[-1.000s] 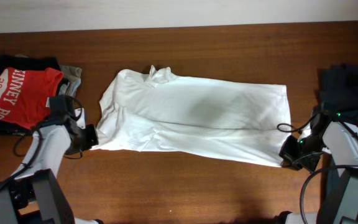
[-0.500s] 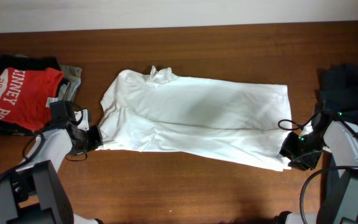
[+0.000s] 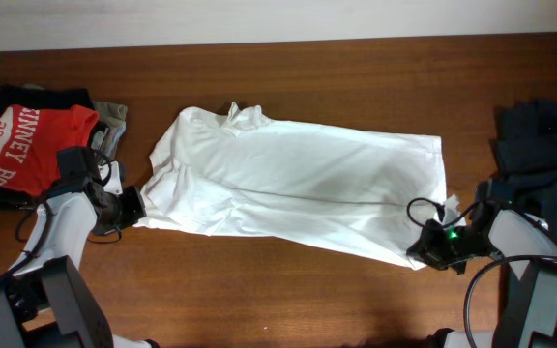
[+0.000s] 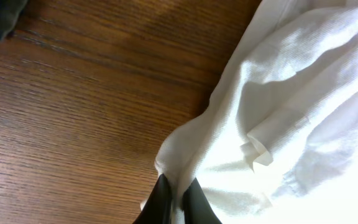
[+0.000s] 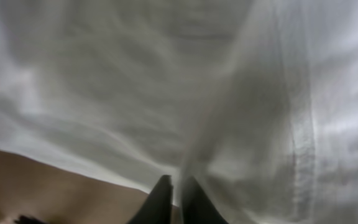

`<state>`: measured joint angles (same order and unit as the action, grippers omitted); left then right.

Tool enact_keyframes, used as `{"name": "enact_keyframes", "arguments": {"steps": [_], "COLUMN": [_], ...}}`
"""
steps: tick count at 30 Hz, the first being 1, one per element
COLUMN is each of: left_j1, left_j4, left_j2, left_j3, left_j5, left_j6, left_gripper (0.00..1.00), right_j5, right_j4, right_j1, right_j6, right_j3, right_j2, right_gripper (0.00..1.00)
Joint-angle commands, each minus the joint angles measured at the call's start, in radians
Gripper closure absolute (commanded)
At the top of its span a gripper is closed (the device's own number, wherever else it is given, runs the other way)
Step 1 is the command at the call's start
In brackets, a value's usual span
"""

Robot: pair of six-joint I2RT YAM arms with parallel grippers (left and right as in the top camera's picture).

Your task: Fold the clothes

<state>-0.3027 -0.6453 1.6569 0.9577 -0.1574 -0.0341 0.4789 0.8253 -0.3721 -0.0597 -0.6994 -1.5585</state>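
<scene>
White shirt [image 3: 298, 188], left hand [image 4: 174, 198] pinching its edge, right hand [image 5: 174, 194] pinching hem, both cropped

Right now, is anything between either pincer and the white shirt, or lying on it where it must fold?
Nothing visible. The left pincer and the right pincer each pinch the near edge of the white shirt. Its top is bare; the red shirt and the dark clothes lie apart to either side.

Rumpled white shirt [image 3: 298, 188], flat, half-folded
</scene>
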Motion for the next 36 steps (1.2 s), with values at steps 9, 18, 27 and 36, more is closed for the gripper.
{"name": "enact_keyframes", "arguments": {"steps": [9, 18, 27, 36], "left_j1": [-0.021, -0.021, -0.003, 0.214], "left_j4": [-0.083, -0.179, -0.179, -0.207], "left_j2": [-0.109, -0.132, -0.132, -0.131], "left_j3": [0.042, 0.042, 0.144, 0.135], "left_j5": [0.161, 0.228, -0.139, -0.161], "left_j6": [-0.033, -0.033, 0.105, 0.234], "left_gripper": [1.00, 0.53, 0.45, 0.40], "right_j5": [-0.259, -0.248, -0.167, -0.183], "right_j4": [0.344, 0.280, 0.056, 0.029], "right_j1": [0.004, 0.004, 0.118, 0.171], "right_j6": [-0.107, -0.134, -0.140, -0.166], "right_j3": [-0.355, -0.297, -0.248, -0.248], "right_j2": [0.017, 0.014, -0.068, -0.133], "right_gripper": [0.96, 0.55, 0.55, 0.92]}}
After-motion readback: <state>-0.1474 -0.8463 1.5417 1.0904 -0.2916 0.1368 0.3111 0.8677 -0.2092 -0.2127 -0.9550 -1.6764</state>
